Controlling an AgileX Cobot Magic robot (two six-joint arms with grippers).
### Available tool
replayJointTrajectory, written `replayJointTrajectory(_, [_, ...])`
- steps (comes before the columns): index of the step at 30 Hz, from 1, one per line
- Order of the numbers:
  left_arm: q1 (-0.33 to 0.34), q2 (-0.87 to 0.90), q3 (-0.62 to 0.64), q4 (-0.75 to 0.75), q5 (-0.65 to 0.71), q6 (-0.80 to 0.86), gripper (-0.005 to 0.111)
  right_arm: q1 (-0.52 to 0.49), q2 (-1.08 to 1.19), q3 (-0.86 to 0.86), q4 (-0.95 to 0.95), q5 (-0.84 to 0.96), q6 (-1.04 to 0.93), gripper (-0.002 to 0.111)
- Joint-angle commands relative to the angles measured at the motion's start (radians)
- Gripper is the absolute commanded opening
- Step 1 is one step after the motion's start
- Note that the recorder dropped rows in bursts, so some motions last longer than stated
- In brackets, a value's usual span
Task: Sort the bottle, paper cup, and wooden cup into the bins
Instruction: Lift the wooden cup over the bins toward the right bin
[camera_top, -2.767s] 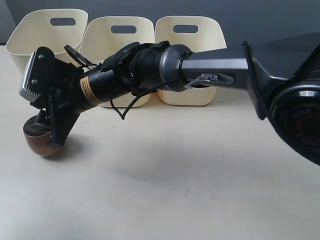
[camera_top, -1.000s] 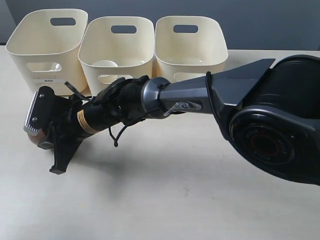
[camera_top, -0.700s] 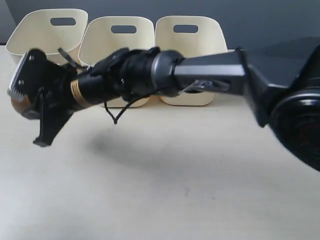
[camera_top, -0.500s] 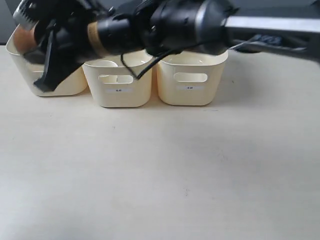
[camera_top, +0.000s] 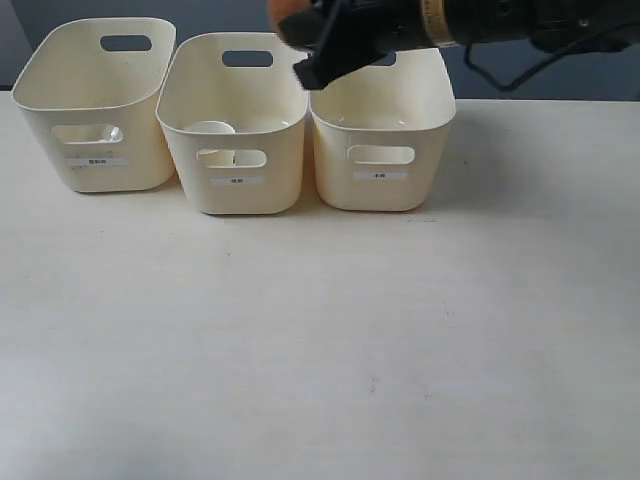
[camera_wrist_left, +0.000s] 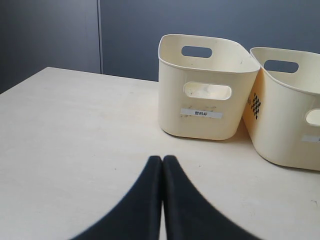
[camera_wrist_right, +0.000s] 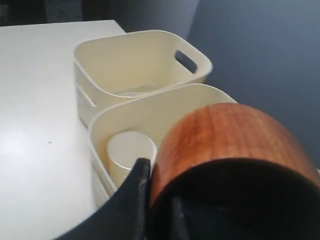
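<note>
The right gripper (camera_wrist_right: 151, 200) was clamped on the rim of the wooden cup (camera_wrist_right: 225, 135), which hung at its ten o'clock, in the air above the middle bin (camera_top: 236, 60) and right bin (camera_top: 380, 100), while the left gripper (camera_wrist_left: 162, 161) was pressed together

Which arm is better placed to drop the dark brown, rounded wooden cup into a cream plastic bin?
Right. The right gripper holds the wooden cup high above the cream bins; the left gripper is shut, empty, low over the table.

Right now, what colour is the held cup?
Reddish-brown; the wooden cup shows best in the right wrist view.
</note>
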Motion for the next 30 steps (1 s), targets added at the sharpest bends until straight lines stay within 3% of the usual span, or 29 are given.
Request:
replayJointTrajectory(1, [-0.003, -0.005, -0.004, 0.000, -0.006, -0.001, 0.000, -0.103, -0.016, 0.008, 0.003, 0.014, 0.040, -0.001])
replayJointTrajectory(8, [-0.003, -0.005, -0.004, 0.000, -0.006, -0.001, 0.000, -0.184, 0.082, -0.068, 0.003, -0.002, 0.076, -0.001])
replayJointTrajectory(17, [-0.003, -0.005, -0.004, 0.000, -0.006, -0.001, 0.000, -0.188, 0.371, -0.272, 0.003, -0.058, 0.177, -0.001])
replayJointTrajectory(30, [-0.003, -0.005, -0.004, 0.000, -0.006, -0.001, 0.000, -0.190, 0.465, -0.292, 0.003, -0.109, 0.203, -0.001])
